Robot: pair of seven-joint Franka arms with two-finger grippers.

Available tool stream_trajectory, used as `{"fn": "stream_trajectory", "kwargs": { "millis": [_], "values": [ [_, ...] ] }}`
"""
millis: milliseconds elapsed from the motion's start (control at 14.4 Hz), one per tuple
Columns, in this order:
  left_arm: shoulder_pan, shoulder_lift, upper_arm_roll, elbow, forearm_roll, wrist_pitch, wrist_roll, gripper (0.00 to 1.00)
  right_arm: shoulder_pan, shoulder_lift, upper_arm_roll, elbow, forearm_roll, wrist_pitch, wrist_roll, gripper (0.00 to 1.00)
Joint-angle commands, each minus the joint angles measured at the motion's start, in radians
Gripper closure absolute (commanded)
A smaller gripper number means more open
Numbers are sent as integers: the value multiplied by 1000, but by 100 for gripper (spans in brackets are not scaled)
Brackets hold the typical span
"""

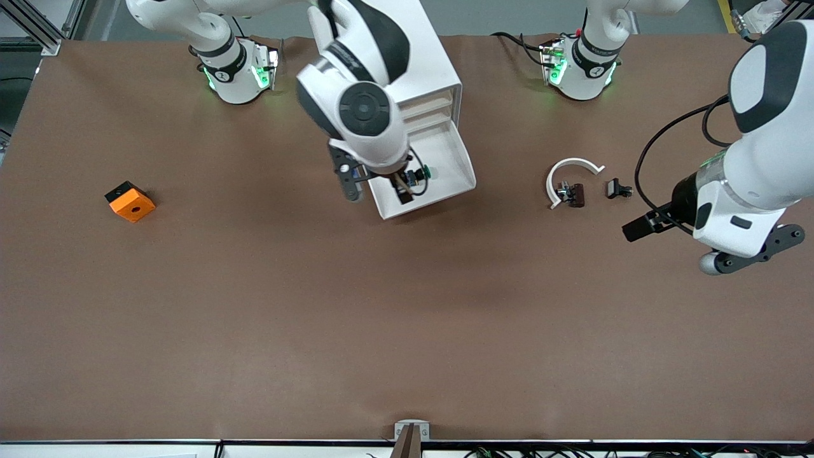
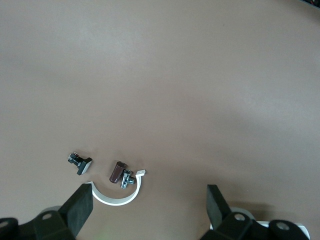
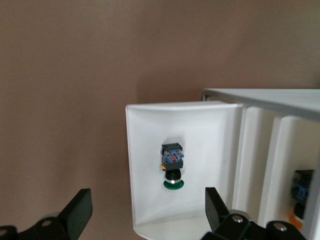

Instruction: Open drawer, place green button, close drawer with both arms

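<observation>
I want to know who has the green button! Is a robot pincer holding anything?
No. Both are open and empty. The button lies in the open drawer under the right pincer; the left pincer hovers above the table.

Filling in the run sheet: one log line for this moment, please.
drawer: open | button: in drawer | right pincer: open above it | left pincer: open, waiting

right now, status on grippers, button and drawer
Right gripper open over the pulled-out drawer, holding nothing. Button lying loose in the drawer. Left gripper open, waiting over the white clip. Nothing blocking the drawer front.
</observation>
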Motion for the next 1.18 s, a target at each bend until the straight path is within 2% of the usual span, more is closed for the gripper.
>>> {"fn": "stream_trajectory", "kwargs": {
  "millis": [0, 278, 417, 557, 626, 765, 974, 1113],
  "values": [
    [10, -31, -3, -35, 12, -38, 25, 0, -96, -67, 18, 44, -8, -97, -177, 0],
    [11, -31, -3, -39, 10, -43, 25, 0, -230, -179, 14, 33, -14, -237, -601, 0],
    [7, -23, -4, -44, 6, -40, 22, 0, -305, -242, 14, -13, -16, -254, -844, 0],
    [-12, -5, -8, -64, -28, -3, 22, 0, -374, -311, 12, -88, -42, -246, -1074, 0],
    [-24, 3, -15, -77, -46, 11, 22, 0, -400, -343, 14, -126, -84, -240, -1184, 0],
    [-29, 3, -66, -93, -37, 28, 19, 0, -455, -409, 12, -207, -118, -202, -1364, 0],
    [-65, 37, -77, -145, -31, 78, 2, 0, -535, -509, 12, -359, -135, -113, -1569, 0],
    [-76, 32, -81, -218, -33, 127, 2, 0, -545, -572, 12, -457, -196, -38, -1638, 0]
  ]
}}
